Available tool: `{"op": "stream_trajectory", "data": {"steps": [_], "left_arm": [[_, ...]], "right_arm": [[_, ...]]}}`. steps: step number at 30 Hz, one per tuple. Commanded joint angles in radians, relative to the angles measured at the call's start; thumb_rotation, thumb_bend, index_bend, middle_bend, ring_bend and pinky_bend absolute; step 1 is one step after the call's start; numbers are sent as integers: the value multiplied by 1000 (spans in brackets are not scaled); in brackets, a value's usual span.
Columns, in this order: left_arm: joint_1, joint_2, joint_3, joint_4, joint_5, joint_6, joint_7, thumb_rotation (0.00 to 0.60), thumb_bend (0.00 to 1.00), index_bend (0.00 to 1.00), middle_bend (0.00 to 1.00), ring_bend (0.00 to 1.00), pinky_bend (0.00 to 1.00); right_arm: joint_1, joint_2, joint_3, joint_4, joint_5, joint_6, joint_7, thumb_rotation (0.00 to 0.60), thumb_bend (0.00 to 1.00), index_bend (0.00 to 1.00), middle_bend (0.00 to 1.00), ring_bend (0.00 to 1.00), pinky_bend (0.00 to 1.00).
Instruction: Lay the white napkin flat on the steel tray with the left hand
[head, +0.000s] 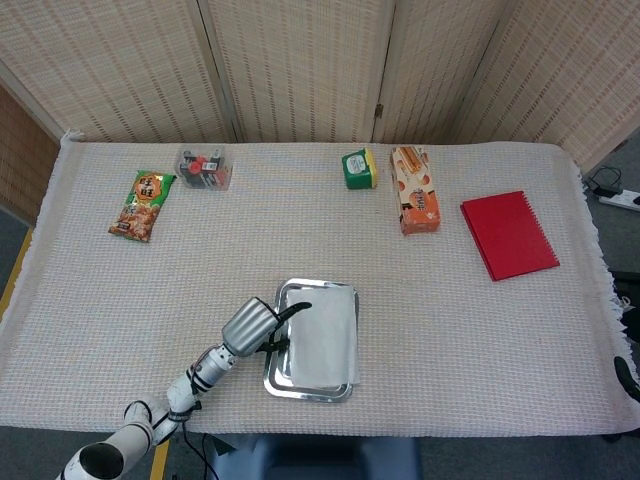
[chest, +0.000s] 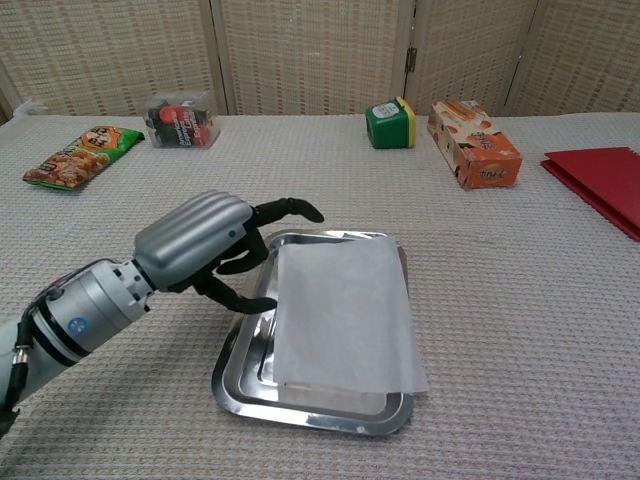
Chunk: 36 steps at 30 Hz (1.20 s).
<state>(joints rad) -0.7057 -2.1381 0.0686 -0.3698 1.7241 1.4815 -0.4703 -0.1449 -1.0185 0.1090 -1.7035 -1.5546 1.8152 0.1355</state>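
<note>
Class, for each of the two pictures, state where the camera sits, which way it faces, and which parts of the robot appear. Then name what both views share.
Head view: high above the near table edge, looking steeply down on the whole table; shows the left arm and left hand.
Chest view: low at the near edge, facing forward across the table toward the screens; shows the left hand with fingers spread.
Shared: the steel tray, the white napkin on it, and the left hand.
</note>
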Motion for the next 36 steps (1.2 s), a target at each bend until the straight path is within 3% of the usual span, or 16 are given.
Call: {"op": "stream_trajectory", "data": {"steps": [1, 8, 9, 12, 15, 19, 22, 26, 36], "left_arm": [[5, 43, 3, -39, 2, 18, 32, 600, 230, 245, 1000, 1000, 1000], [13, 186, 15, -245, 9, 20, 116, 600, 252, 270, 1000, 1000, 1000], [14, 214, 18, -300, 7, 7, 117, 600, 294, 286, 1000, 1000, 1000], [0, 330, 38, -528, 6, -69, 150, 600, 605, 350, 1000, 1000, 1000], [-18, 408, 44, -695, 8, -127, 231, 600, 832, 356, 1000, 1000, 1000], [-43, 471, 53, -842, 14, -206, 321, 600, 960, 358, 1000, 1000, 1000], [-78, 517, 55, -951, -11, -322, 378, 596, 999, 358, 1000, 1000, 1000], [-119, 545, 28, -1050, -68, -451, 452, 533, 1000, 340, 1000, 1000, 1000], [-146, 481, -24, -1040, -94, -515, 517, 524, 1000, 353, 1000, 1000, 1000]], "right_arm": [[2, -1, -1, -1, 1, -8, -3, 600, 341, 0, 0, 0, 0], [8, -7, -2, -2, -5, -17, -22, 600, 341, 0, 0, 0, 0], [9, -9, -1, -3, -5, -19, -24, 600, 341, 0, 0, 0, 0], [12, -12, -1, -5, -4, -25, -31, 600, 341, 0, 0, 0, 0], [15, -14, -3, -7, -7, -32, -36, 600, 341, 0, 0, 0, 0], [18, -15, -2, -6, 0, -42, -33, 600, 341, 0, 0, 0, 0], [21, -14, -2, -4, 3, -50, -30, 600, 341, 0, 0, 0, 0], [20, -11, -3, -5, -1, -49, -24, 600, 341, 0, 0, 0, 0], [17, -6, -8, -6, -8, -48, -18, 600, 341, 0, 0, 0, 0]]}}
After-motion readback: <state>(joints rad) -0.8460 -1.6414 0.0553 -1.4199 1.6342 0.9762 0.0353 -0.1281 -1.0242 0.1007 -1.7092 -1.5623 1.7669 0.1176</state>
